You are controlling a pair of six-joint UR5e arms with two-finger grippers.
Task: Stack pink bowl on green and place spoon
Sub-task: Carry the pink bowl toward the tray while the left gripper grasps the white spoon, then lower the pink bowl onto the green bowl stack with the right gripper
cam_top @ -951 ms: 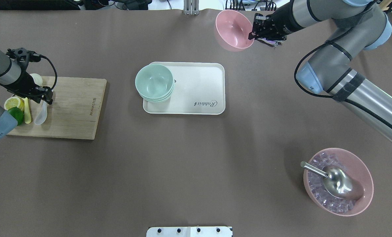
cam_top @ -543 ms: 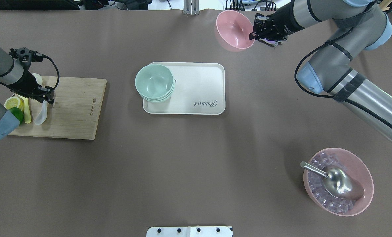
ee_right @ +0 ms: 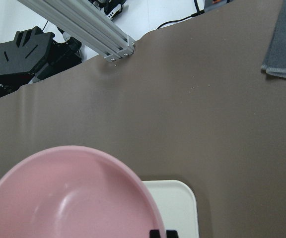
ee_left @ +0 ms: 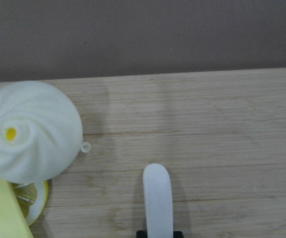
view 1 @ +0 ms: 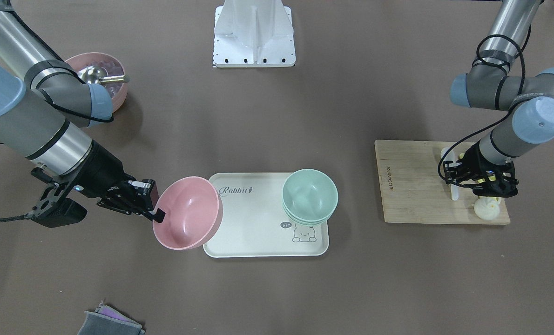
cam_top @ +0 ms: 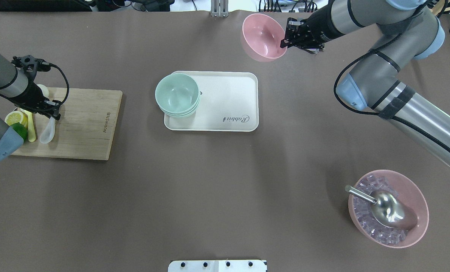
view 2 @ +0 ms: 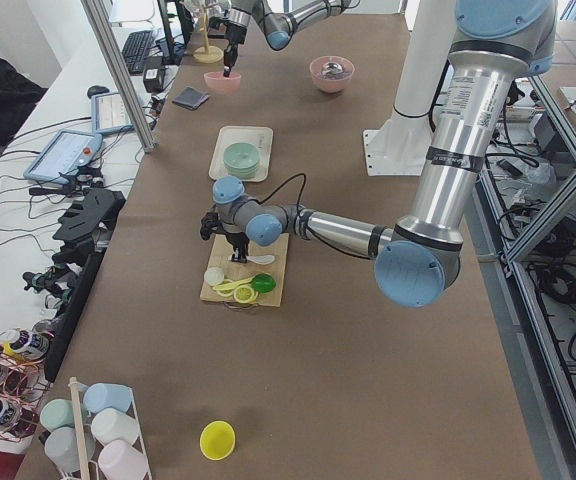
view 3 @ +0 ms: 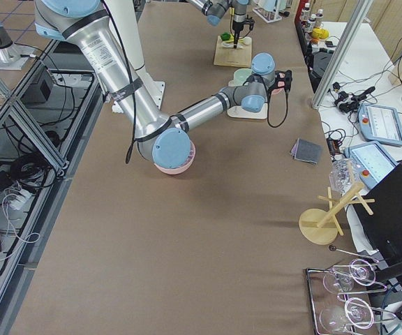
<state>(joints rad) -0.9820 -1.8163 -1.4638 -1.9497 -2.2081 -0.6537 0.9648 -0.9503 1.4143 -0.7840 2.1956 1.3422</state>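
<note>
Aloft, glossy pink bowl [cam_top: 263, 36] tilted, rim pinched by right fingers [view 1: 157, 215]; left fingers [cam_top: 56, 114] close around white spoon [cam_top: 46, 133].

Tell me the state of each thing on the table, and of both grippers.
Pink bowl: empty, lifted off the table, tilted.
Right gripper: shut on the pink bowl's rim.
Green bowls: stacked upright on the tray, top one empty.
Spoon: handle between the left fingers, wide end over the cutting board.
Left gripper: closing around the spoon's handle.
Ice bowl: upright, filled with ice, metal scoop resting inside.
</note>
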